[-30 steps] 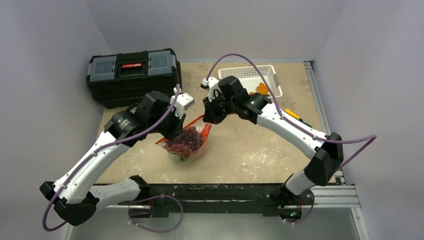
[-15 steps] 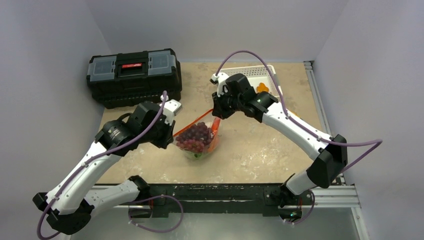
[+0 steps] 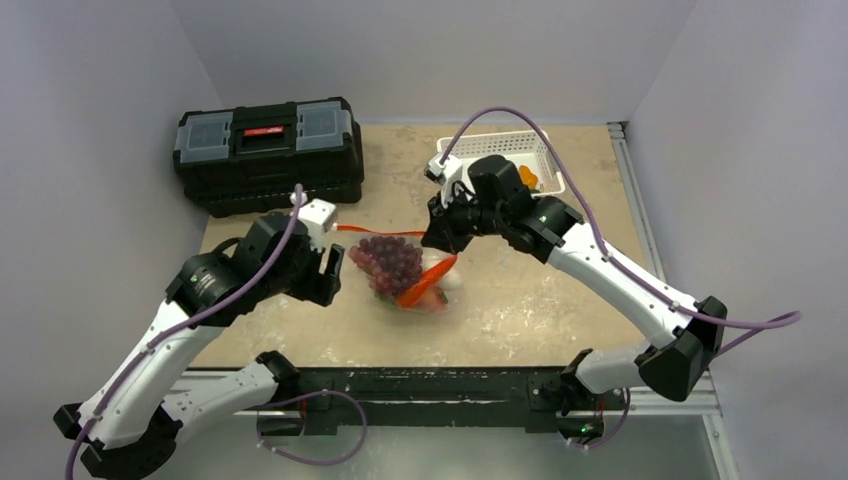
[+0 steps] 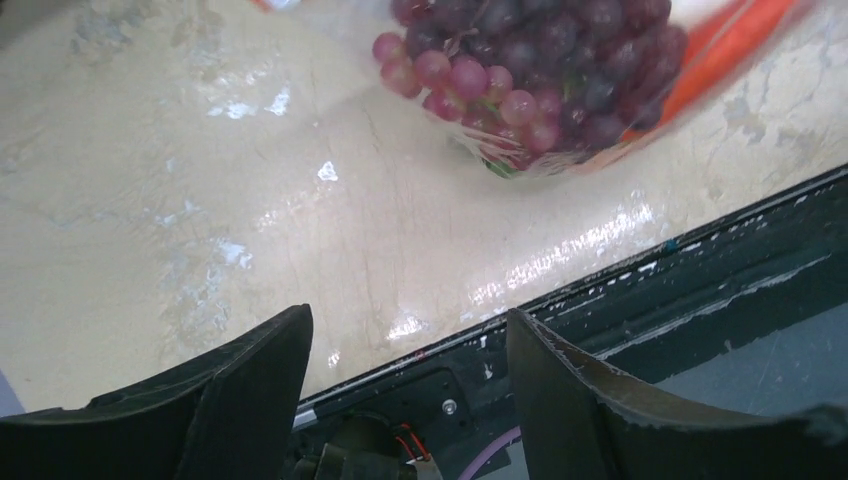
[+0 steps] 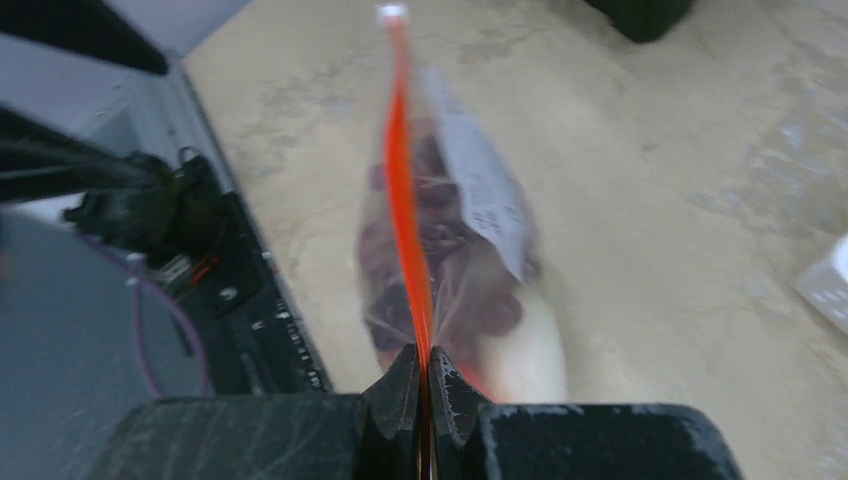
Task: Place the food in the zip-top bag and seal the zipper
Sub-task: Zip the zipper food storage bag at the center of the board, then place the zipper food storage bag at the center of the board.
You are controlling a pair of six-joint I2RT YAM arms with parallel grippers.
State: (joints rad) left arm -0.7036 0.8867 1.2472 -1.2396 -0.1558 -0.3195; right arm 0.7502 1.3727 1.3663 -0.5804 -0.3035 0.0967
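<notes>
The zip-top bag (image 3: 408, 275) hangs from my right gripper over mid-table, holding purple-red grapes (image 3: 390, 257), an orange carrot (image 3: 424, 285) and a white bulb (image 3: 452, 283). Its zipper (image 3: 380, 231) runs as a straight orange-red strip. My right gripper (image 3: 434, 238) is shut on the strip's right end; in the right wrist view the zipper (image 5: 405, 200) runs from the closed right gripper (image 5: 422, 358) out to a white slider (image 5: 390, 12), beside the white label (image 5: 485, 195). My left gripper (image 3: 330, 275) stands open left of the bag, touching nothing. In the left wrist view the left gripper (image 4: 408, 318) is empty, the bag (image 4: 540, 90) beyond it.
A black toolbox (image 3: 268, 152) stands at the back left. A white slotted basket (image 3: 500, 158) at the back right holds an orange piece (image 3: 528, 178). The black front rail (image 3: 430, 382) runs just below my left gripper.
My left gripper has let go of the bag, opened and drawn back to the left. The right gripper has carried the bag's mouth rightward, and the zipper strip now looks straight.
</notes>
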